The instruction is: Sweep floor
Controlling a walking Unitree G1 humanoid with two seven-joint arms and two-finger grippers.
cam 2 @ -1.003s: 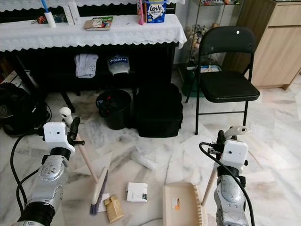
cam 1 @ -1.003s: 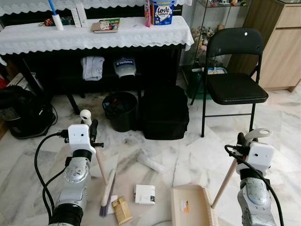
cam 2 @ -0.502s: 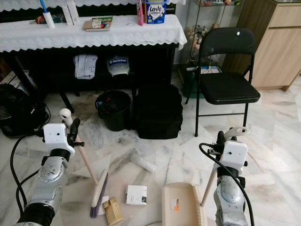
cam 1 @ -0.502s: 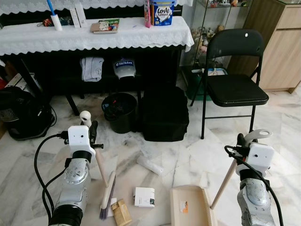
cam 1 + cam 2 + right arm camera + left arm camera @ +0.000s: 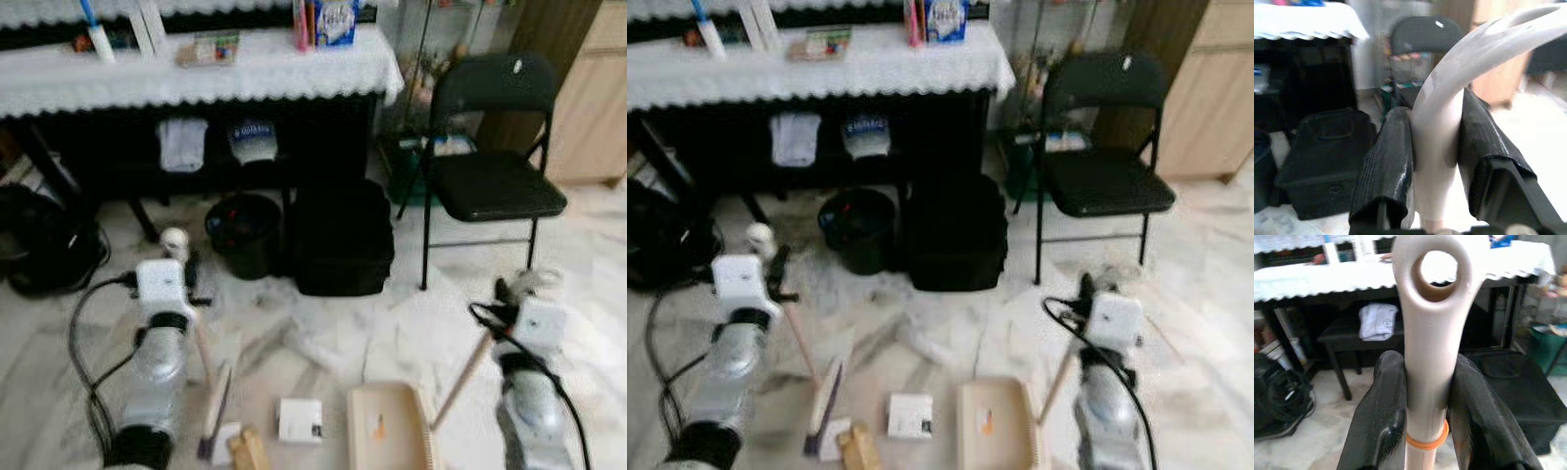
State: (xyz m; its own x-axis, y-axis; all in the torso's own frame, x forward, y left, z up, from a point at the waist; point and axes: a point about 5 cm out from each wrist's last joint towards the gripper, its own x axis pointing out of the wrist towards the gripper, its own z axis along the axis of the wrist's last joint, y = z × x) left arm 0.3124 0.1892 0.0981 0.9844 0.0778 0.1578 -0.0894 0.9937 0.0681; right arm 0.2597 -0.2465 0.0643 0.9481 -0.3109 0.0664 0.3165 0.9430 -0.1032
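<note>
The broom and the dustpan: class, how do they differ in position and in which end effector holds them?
The broom is held by the left end effector; the dustpan by the right end effector. The broom's bristles rest by the brown box; the dustpan lies right of the white box. Both have pale handles, gripped near the top.

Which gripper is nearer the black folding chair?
Right. The right gripper, shut on the dustpan handle, is just in front of the black folding chair; the left gripper, shut on the broom handle, is across the floor by the black bin.
</note>
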